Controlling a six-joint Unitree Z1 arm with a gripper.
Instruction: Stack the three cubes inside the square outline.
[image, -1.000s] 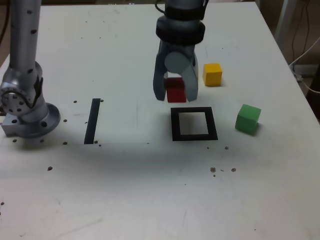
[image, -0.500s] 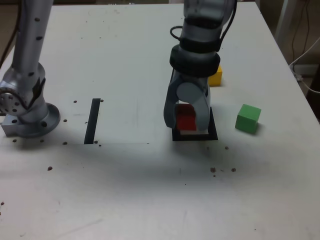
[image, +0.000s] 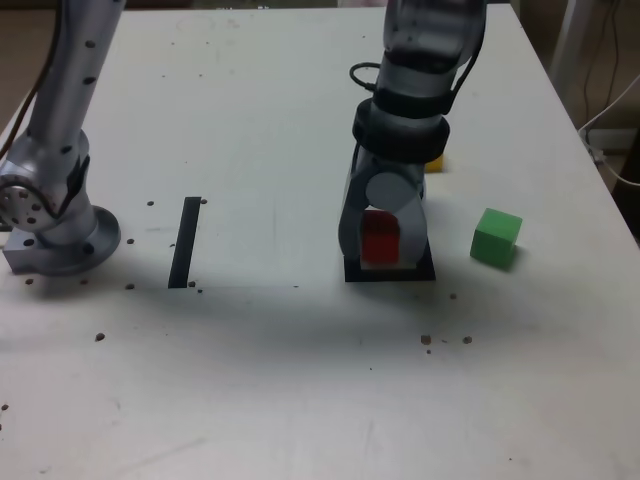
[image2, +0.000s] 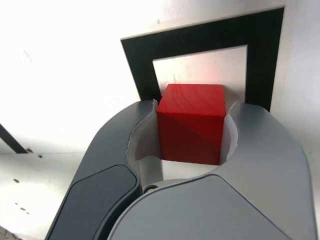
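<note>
One red cube (image: 380, 238) sits clamped in your gripper (image: 381, 240) directly over the square outline (image: 390, 272), probably just above its white centre, with the green cube (image: 496, 237) beside that outline.

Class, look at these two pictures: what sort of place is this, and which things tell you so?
Probably a robotics lab or test bench: an arm bolted to a white table, its claw shut on a red cube over a taped square outline, and loose cables beside the table.
</note>
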